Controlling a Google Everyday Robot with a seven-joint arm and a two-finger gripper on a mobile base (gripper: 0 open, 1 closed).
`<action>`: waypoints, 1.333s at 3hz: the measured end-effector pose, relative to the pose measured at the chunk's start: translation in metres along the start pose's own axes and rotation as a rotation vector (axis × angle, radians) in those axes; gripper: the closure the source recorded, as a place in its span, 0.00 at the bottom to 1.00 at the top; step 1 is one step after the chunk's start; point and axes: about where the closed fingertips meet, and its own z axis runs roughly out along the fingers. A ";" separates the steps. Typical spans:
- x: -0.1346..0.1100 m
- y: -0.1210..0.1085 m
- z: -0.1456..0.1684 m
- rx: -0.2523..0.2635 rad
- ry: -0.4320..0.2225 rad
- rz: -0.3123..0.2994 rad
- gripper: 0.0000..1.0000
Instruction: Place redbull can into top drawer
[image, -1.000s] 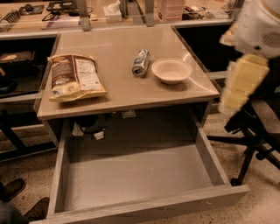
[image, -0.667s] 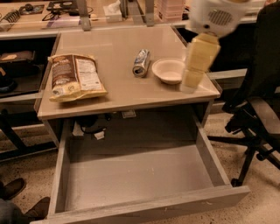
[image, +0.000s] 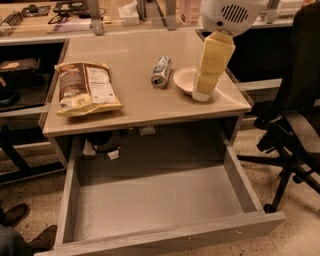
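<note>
The redbull can (image: 161, 72) lies on its side on the beige table top (image: 130, 50), just left of a white bowl (image: 183, 79). The top drawer (image: 150, 202) is pulled wide open below the table; its grey bottom is bare. My gripper (image: 202, 94) hangs at the end of the cream-coloured arm, high over the right part of the white bowl. It is a little right of the can and holds nothing that I can see.
A brown and yellow snack bag (image: 84, 89) lies on the left of the table. A black office chair (image: 292, 125) stands to the right of the drawer. Shelves with clutter run behind the table. A shoe (image: 12, 215) is at the lower left.
My arm has swung left from beside the table's right edge to over the white bowl. The can, the bag and the drawer have not moved.
</note>
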 end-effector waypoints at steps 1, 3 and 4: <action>-0.007 -0.018 0.019 0.002 -0.002 0.066 0.00; -0.028 -0.096 0.085 -0.022 0.038 0.241 0.00; -0.028 -0.097 0.085 -0.022 0.038 0.241 0.00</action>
